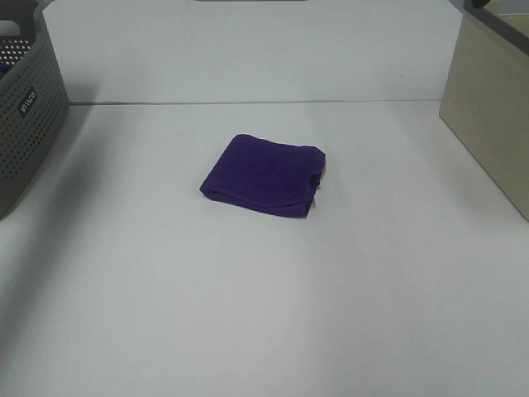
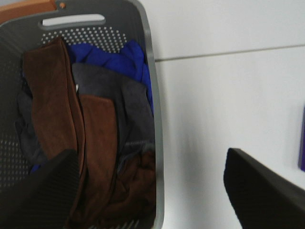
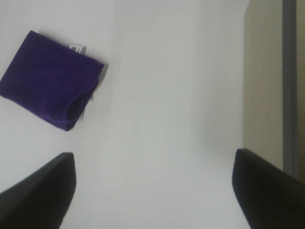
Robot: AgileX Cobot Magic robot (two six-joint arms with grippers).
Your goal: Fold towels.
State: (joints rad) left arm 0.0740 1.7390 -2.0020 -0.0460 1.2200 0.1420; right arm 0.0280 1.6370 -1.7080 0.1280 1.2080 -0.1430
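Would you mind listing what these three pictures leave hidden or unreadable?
- Beige box, exterior high view: cut off by the frame's right edge; its inside is unseen.
- Grey basket, left wrist view: lower cloths are buried under the brown ones.
- Purple towel: its white tag is too small to read in the right wrist view.
- Left hand and right hand: finger bases are cut off by the frame edge in the wrist views.

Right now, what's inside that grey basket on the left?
The grey basket holds a heap of cloths: brown ones, a blue one and a dark grey one. Whatever lies beneath the heap is covered. The folded purple towel sits outside, on the table.
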